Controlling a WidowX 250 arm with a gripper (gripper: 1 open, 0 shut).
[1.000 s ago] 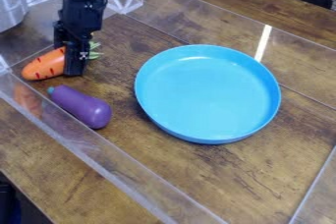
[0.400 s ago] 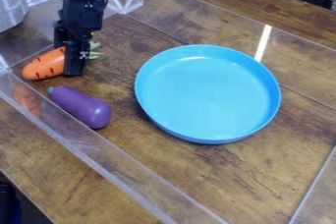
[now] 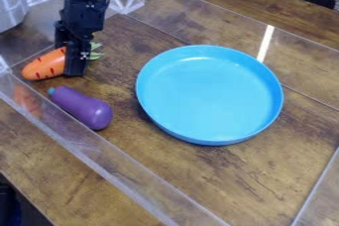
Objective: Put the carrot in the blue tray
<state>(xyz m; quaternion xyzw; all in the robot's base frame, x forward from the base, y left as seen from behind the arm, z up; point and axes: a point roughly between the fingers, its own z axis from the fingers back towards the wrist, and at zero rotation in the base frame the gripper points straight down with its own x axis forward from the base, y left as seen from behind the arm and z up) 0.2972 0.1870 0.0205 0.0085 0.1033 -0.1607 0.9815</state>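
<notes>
End effector clamped on the toy carrot's leafy end, carrot resting on the desk.

The end effector (image 3: 77, 59) points steeply down with its jaws drawn together around the green-topped end of the carrot (image 3: 47, 66), whose orange body sticks out to its left and lies on the wooden desk (image 3: 199, 185). It looks small, light and rigid, likely smooth plastic, so a pinch near the thick end by the leaves seems safer than the slippery tapered tip; held off-centre, it may swing or tilt. The blue tray (image 3: 159, 106) sits well to the end effector's right, empty. A purple eggplant (image 3: 81, 107) lies just below, nearer the camera.
</notes>
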